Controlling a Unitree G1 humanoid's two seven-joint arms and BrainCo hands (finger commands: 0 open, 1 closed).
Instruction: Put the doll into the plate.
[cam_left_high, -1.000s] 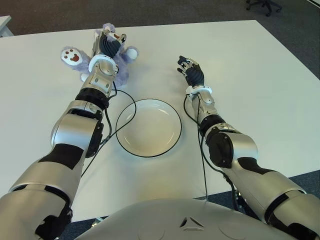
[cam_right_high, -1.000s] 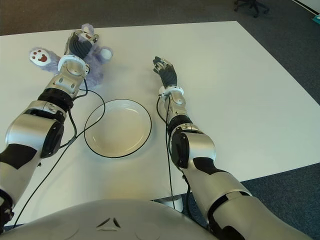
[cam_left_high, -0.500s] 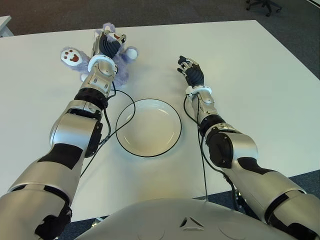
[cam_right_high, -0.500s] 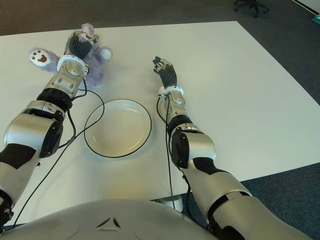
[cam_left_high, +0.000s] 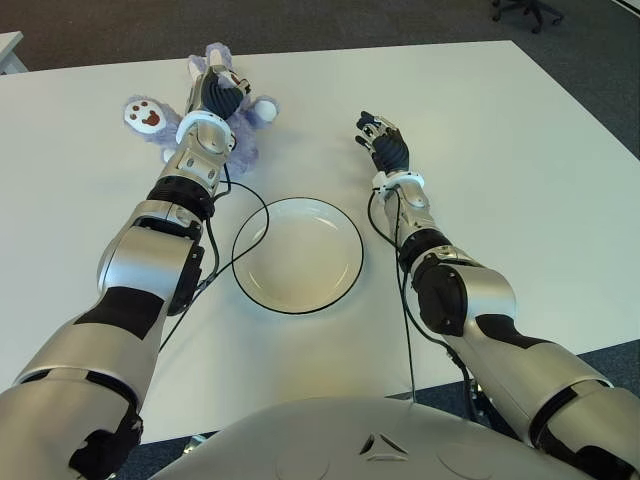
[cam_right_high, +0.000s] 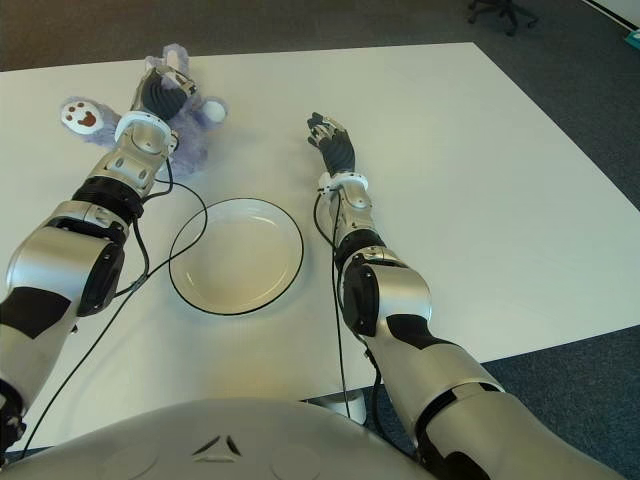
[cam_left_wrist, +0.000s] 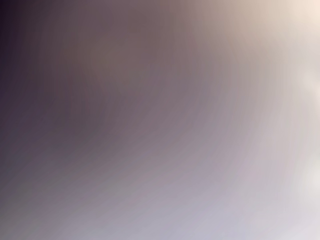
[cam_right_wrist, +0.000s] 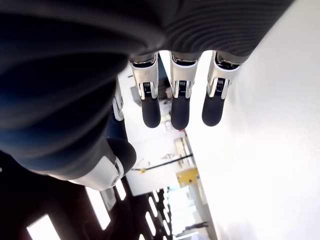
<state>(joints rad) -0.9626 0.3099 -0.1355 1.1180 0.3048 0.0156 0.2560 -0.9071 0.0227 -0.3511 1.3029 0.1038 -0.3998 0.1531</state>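
Doll (cam_left_high: 245, 125) upper left under left hand (cam_left_high: 215, 92), grip state unclear, plate (cam_left_high: 297, 255) centre, right hand (cam_left_high: 385, 143) relaxed, empty; grasp step, next lift toward plate.

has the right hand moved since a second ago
No. The right hand shows in the same spot, to the right of the white black-rimmed plate on the white table; the gap between them looks unchanged in both eye views.
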